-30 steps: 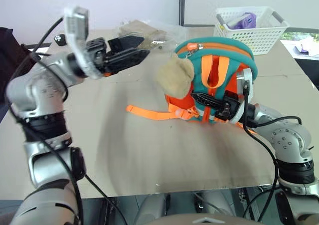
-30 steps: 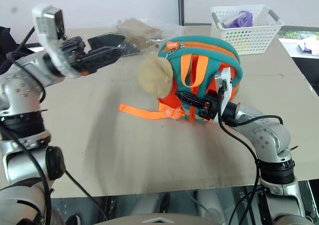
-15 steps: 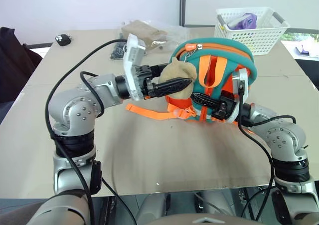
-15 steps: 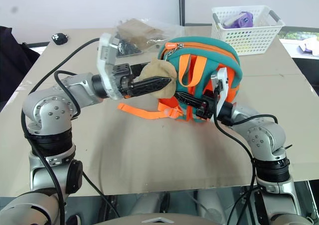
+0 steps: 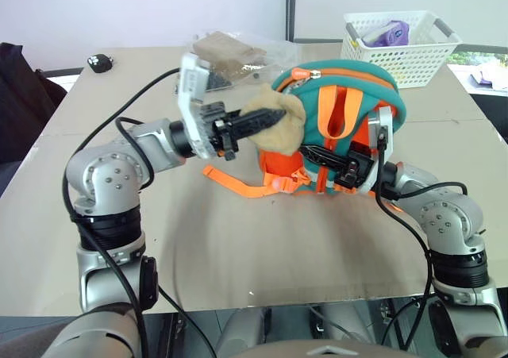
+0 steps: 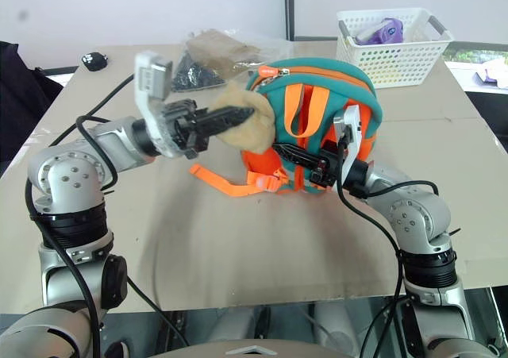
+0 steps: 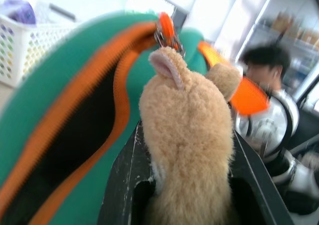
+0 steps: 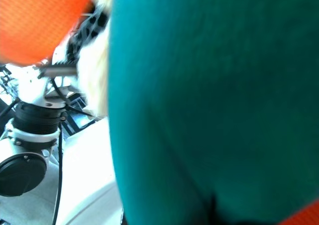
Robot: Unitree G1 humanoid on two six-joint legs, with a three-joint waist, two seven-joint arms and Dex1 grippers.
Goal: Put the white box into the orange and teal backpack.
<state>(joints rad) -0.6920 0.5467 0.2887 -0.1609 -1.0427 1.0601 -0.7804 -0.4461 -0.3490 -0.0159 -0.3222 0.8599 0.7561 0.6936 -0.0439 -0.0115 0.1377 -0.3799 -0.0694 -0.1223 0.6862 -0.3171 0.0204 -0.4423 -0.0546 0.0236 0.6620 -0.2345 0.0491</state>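
Orange and teal backpack (image 5: 349, 128) propped upright mid-table, braced for opening; white box-like basket evident at the back right of the table.

Best handled by drawing the tan plush charm (image 5: 274, 124), apparently clipped to the orange zipper pull (image 7: 167, 28), steadily along the zipper line while keeping the bag steady from the opposite side. Left gripper (image 5: 266, 120) reaching level across toward the bag's top corner, black fingers (image 7: 124, 180) clamped on the charm. Right gripper (image 5: 333, 161) pressed against the backpack's front, angled inward, fingers closed, seemingly pinching fabric or a strap.
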